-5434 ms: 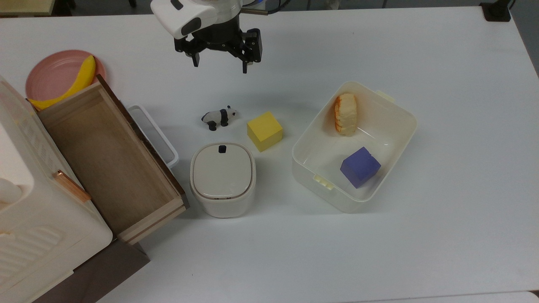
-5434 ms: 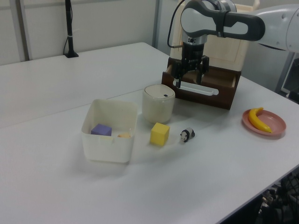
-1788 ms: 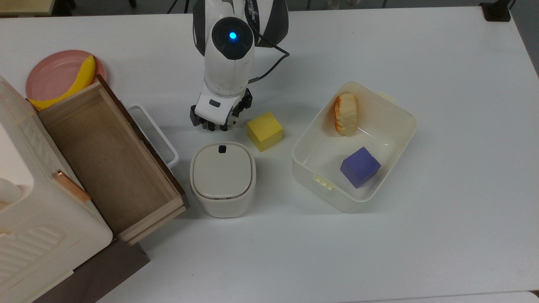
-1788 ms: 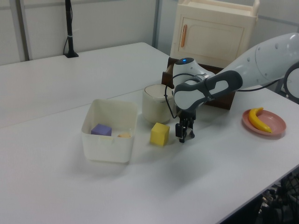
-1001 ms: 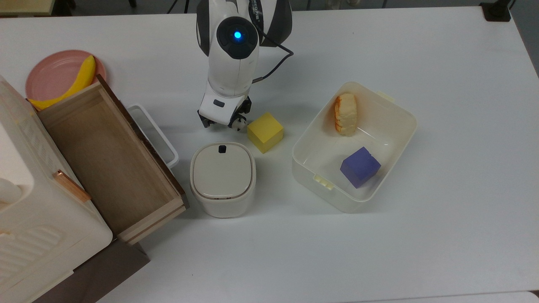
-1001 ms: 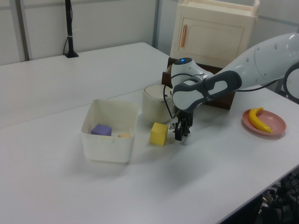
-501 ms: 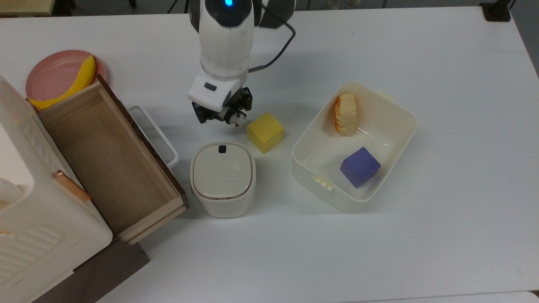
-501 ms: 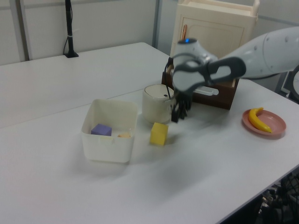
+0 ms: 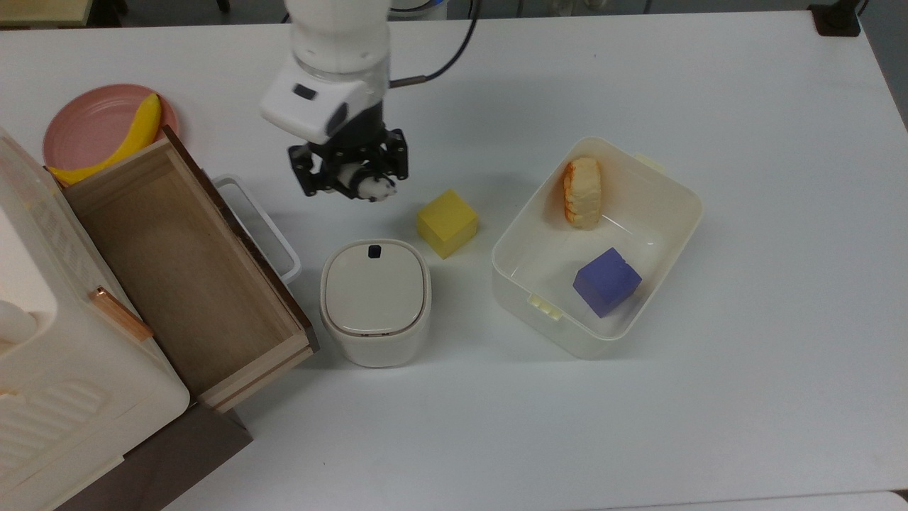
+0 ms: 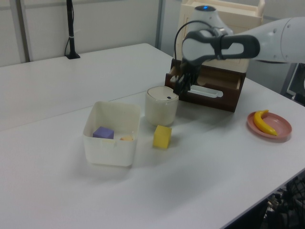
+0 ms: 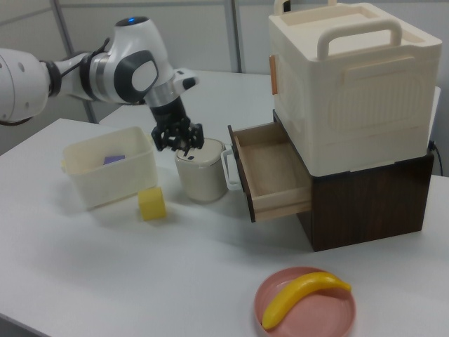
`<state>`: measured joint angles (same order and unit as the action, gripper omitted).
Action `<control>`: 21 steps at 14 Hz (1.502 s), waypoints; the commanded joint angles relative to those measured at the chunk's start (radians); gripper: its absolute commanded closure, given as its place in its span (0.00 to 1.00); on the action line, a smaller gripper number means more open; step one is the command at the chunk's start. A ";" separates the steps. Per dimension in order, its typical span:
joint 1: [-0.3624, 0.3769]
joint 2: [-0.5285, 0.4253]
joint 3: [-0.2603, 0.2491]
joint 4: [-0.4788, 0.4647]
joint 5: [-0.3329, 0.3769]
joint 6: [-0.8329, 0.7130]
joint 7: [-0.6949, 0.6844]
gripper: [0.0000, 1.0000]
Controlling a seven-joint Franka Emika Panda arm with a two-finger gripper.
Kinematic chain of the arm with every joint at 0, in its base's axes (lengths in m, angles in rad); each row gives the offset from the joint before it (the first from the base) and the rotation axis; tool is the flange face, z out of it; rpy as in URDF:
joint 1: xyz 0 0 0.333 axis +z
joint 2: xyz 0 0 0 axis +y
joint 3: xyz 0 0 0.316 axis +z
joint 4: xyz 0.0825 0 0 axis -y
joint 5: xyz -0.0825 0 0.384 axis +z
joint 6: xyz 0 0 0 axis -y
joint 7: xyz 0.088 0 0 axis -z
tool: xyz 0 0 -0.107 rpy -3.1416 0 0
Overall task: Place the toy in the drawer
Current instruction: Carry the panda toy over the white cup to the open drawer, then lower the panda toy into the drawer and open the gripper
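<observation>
the toy (image 9: 370, 186) is gripped by the gripper (image 9: 352, 180) above the table (image 9: 638, 85) — between the open drawer (image 9: 177, 277), a lidded pot (image 9: 374, 301) and a yellow cube (image 9: 446, 222).

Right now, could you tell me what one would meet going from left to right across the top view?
Pink plate with the banana → open drawer → gripper holding the toy → yellow cube → cream tub holding the purple cube.

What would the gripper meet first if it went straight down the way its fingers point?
Most likely bare table, between the drawer's handle and the lidded container. The gripper, holding the toy, hangs there; depth is uncertain.
</observation>
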<state>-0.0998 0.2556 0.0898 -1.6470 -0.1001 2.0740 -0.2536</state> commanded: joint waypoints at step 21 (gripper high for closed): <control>-0.083 0.125 -0.193 0.084 0.071 0.282 0.059 0.00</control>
<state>-0.1956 0.3980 -0.0934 -1.5585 -0.0403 2.3471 -0.2225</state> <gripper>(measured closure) 0.000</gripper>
